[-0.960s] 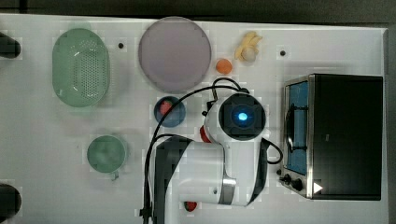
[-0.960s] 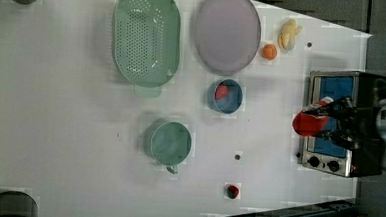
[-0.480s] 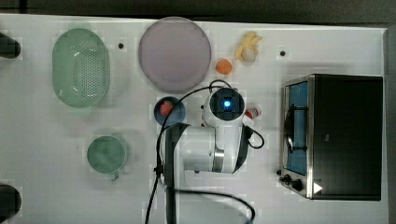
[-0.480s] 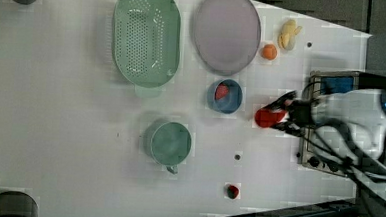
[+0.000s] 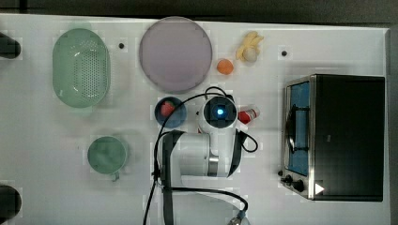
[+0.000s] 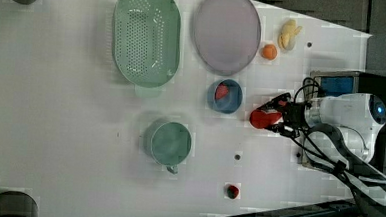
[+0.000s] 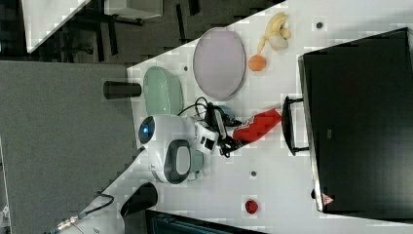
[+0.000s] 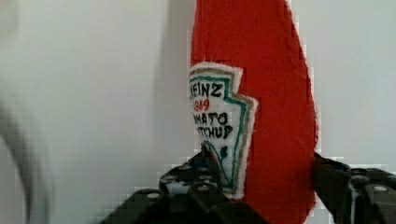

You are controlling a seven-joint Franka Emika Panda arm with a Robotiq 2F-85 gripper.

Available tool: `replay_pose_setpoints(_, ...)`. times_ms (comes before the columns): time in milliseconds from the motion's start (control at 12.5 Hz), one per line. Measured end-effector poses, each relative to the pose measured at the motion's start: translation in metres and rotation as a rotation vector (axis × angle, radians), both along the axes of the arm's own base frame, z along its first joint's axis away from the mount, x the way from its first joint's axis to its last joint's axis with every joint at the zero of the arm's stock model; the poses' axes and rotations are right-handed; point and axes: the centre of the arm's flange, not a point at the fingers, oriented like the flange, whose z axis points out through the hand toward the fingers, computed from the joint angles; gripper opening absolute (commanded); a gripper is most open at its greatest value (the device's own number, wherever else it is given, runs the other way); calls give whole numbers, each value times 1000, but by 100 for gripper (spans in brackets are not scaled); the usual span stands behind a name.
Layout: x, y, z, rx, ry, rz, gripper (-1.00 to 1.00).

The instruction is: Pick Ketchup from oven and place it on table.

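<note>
Ketchup point(image 7: 255, 126) is lying low over the worktop point(image 5: 56, 187), out of the oven point(image 5: 345, 136), between it & the blue bowl point(image 5: 170, 112). Hand point(image 8: 261, 186) is bracketing its base; whether it's gripping or releasing, can't tell. Judging: settle the bottle flat on the worktop, then be backing off w/o dragging it.

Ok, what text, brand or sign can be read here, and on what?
"EINZ" (first letter cut off), on the ketchup label.
"OMATO", then "TCHUP", partly hidden, same label.
Small red print between them: "1869".
White triangle sign on the oven, at its front corner: contents unreadable.
Small mark on the oven's top: too small to read.
</note>
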Motion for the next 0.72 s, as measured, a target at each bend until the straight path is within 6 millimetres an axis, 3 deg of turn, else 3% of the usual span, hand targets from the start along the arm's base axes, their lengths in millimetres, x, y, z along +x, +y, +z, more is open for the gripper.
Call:
replay_pose_setpoints(160,3,3,5,-6,-9,3,100)
replay_pose_setpoints(240,10,1,17,-6,-39,-6,100)
replay_pose_setpoints(480,30,9,91,19,-96,-19,100)
replay_pose_setpoints(640,35,5,160,-6,-71,2,100)
replay_pose_setpoints(720,47,0,215,-3,-180,-13,100)
